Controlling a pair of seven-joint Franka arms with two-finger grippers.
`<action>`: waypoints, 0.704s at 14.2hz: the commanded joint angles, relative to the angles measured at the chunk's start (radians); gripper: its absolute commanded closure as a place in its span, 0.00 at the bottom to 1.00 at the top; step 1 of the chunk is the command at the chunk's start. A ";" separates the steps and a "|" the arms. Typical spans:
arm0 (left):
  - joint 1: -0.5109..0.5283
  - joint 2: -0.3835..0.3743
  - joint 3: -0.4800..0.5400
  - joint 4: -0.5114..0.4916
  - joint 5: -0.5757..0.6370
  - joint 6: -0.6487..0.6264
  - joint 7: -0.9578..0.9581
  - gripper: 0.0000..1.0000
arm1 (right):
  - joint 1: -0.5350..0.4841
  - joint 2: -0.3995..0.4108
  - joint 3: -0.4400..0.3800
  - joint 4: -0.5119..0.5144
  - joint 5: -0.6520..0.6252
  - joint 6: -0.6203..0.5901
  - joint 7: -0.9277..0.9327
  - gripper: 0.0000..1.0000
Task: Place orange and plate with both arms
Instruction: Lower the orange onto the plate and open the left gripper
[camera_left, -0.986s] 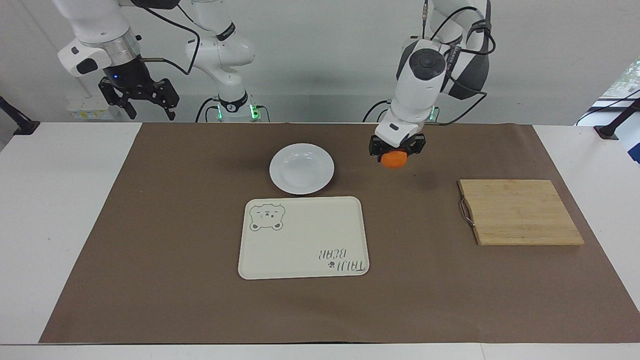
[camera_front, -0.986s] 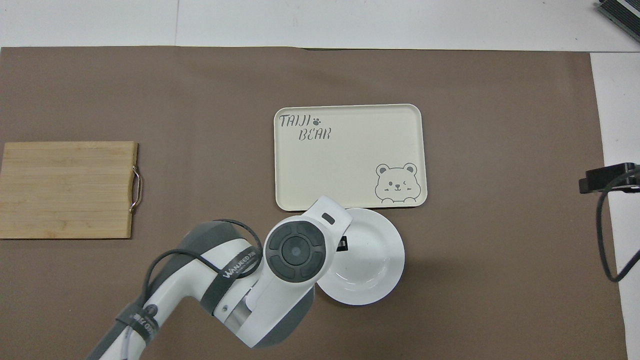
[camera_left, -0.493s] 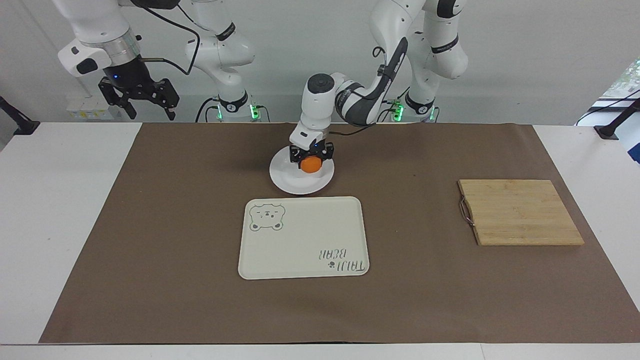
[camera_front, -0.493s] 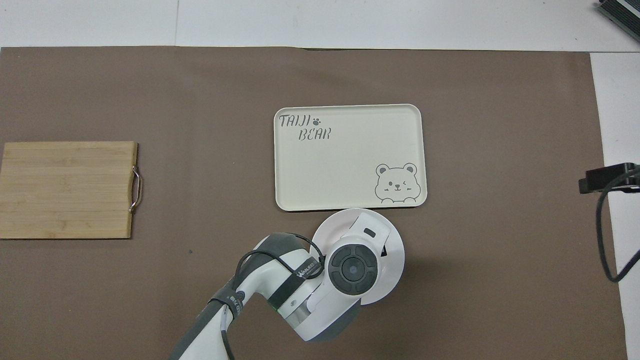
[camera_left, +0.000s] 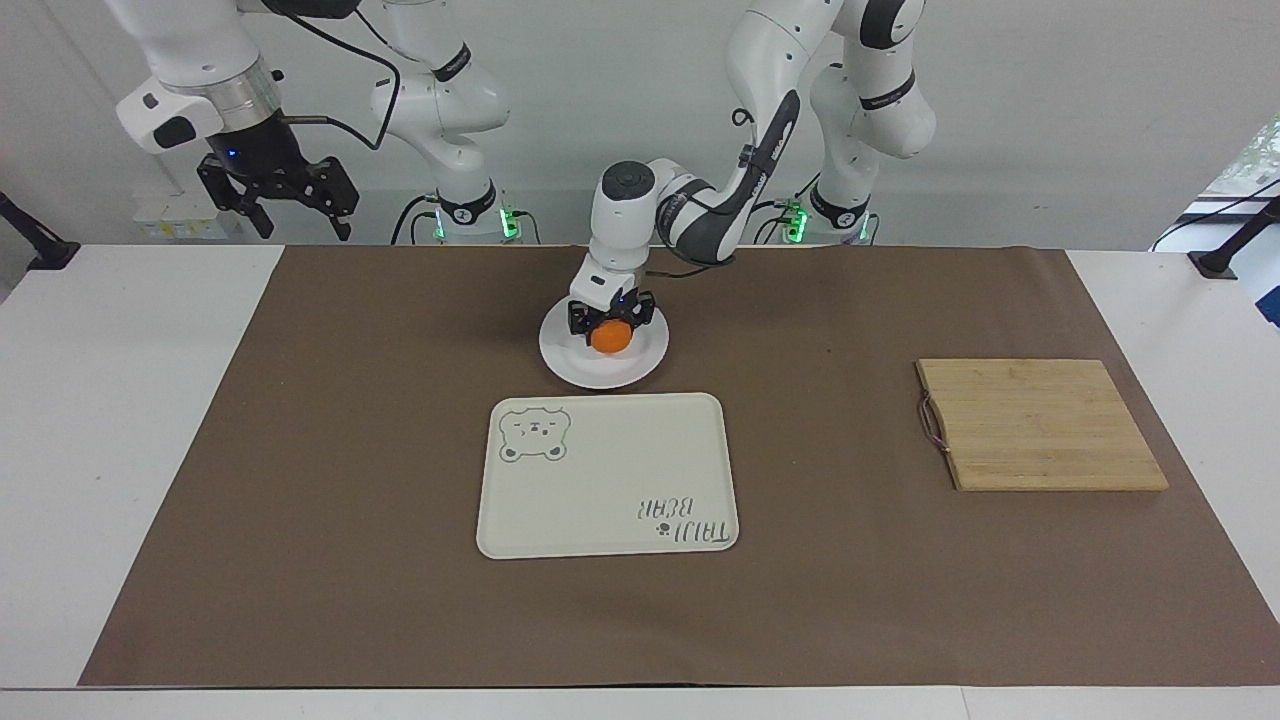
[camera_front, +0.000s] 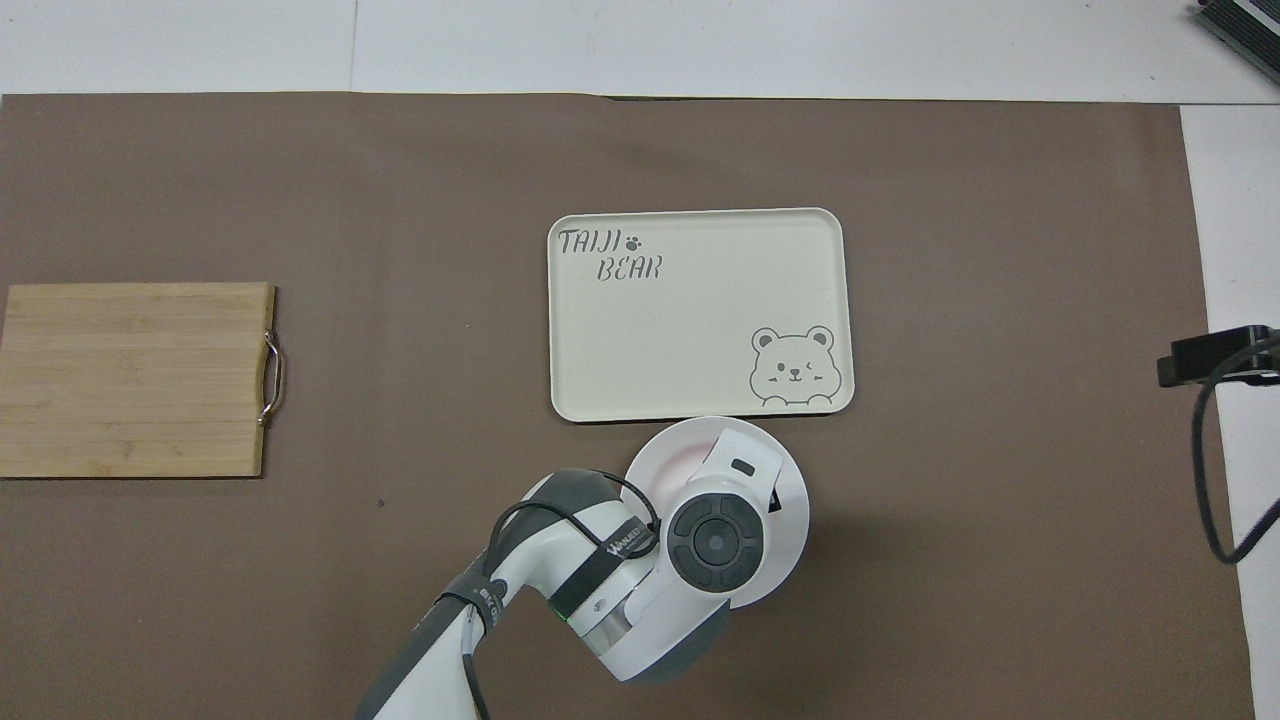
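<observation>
The orange (camera_left: 610, 338) is in my left gripper (camera_left: 610, 326), which is opening to let go of it low over the middle of the white plate (camera_left: 570, 360). I cannot tell whether the orange touches the plate. The plate lies on the brown mat, nearer to the robots than the tray. In the overhead view the left arm's wrist (camera_front: 715, 540) covers the gripper and the orange, and only the plate's rim (camera_front: 792, 520) shows. My right gripper (camera_left: 282, 208) is open and empty, held high at the right arm's end of the table, where that arm waits.
A cream tray with a bear print (camera_left: 607, 475) (camera_front: 700, 310) lies just farther from the robots than the plate. A wooden cutting board with a metal handle (camera_left: 1040, 425) (camera_front: 135, 380) lies toward the left arm's end. A brown mat (camera_left: 350, 450) covers the table.
My left gripper carried the orange from over the bare mat to over the plate and lowered it toward the plate's middle. The right arm has not moved.
</observation>
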 joint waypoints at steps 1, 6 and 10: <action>-0.006 -0.015 0.007 0.009 -0.013 -0.006 -0.021 0.00 | -0.003 0.003 0.000 0.011 0.005 -0.014 -0.021 0.00; 0.088 -0.173 0.010 0.018 -0.012 -0.194 0.062 0.00 | -0.003 0.003 -0.001 0.011 0.005 -0.012 -0.021 0.00; 0.227 -0.231 0.010 0.121 -0.012 -0.406 0.243 0.00 | -0.003 0.002 0.000 0.011 0.006 -0.014 -0.021 0.00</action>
